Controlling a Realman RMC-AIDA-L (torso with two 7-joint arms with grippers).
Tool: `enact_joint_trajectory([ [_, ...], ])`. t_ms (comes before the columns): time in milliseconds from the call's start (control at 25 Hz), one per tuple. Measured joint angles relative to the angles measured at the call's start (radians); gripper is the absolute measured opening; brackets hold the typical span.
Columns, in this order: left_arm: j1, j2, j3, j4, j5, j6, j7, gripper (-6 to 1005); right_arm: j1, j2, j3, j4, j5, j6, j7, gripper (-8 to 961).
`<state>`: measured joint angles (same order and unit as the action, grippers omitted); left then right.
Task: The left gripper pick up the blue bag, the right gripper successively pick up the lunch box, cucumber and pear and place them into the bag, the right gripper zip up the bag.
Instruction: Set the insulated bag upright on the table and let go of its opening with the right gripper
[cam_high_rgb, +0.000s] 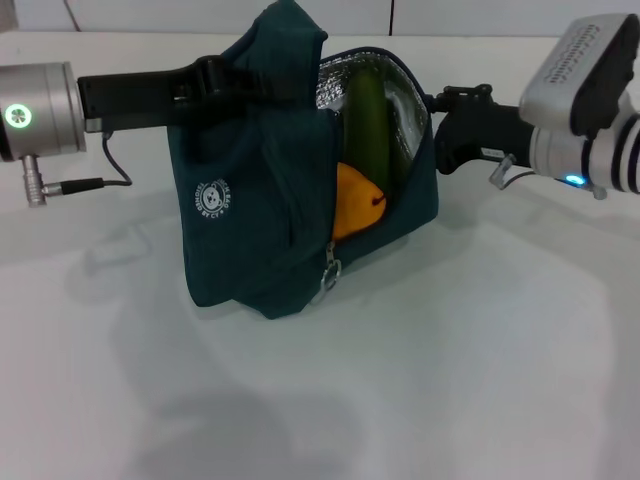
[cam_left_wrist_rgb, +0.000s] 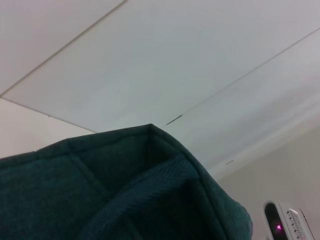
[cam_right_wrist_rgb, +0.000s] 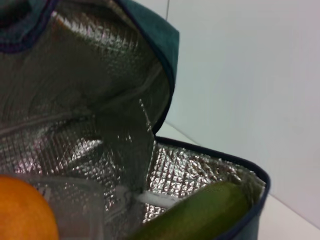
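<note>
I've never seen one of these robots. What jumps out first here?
The blue bag in the middle of the white table, gaping open so its silver lining shows. Inside it stand the cucumber and, lower down, the pear, with the clear lunch box beside them. The left gripper holds the bag's top; the right gripper sits by the open side.

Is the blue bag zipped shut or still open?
Open. The blue bag gapes at its top, showing silver lining, the cucumber and the pear inside; the zip pull hangs low.

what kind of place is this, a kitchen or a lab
Likely a lab test bench, not a kitchen: a bare white table, plain white wall panels, and only the blue bag set out between two robot arms.
</note>
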<state>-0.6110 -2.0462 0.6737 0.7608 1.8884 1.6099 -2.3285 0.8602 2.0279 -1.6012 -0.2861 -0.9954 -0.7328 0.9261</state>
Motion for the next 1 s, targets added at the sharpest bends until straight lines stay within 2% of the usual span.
enact_joint_trajectory([
  [160,0.000,0.003,0.000,0.000,0.000,-0.002,0.000,50,0.004,0.000,-0.069,-0.005,0.073,0.019,-0.023,548],
  [400,0.004,0.005,-0.001,0.000,0.000,-0.002,0.002,50,0.004,0.000,-0.076,-0.007,0.092,0.020,-0.038,485],
  [1000,0.013,0.014,-0.001,0.000,0.000,0.047,0.013,50,-0.008,0.000,-0.099,-0.011,0.093,0.013,-0.053,467],
])
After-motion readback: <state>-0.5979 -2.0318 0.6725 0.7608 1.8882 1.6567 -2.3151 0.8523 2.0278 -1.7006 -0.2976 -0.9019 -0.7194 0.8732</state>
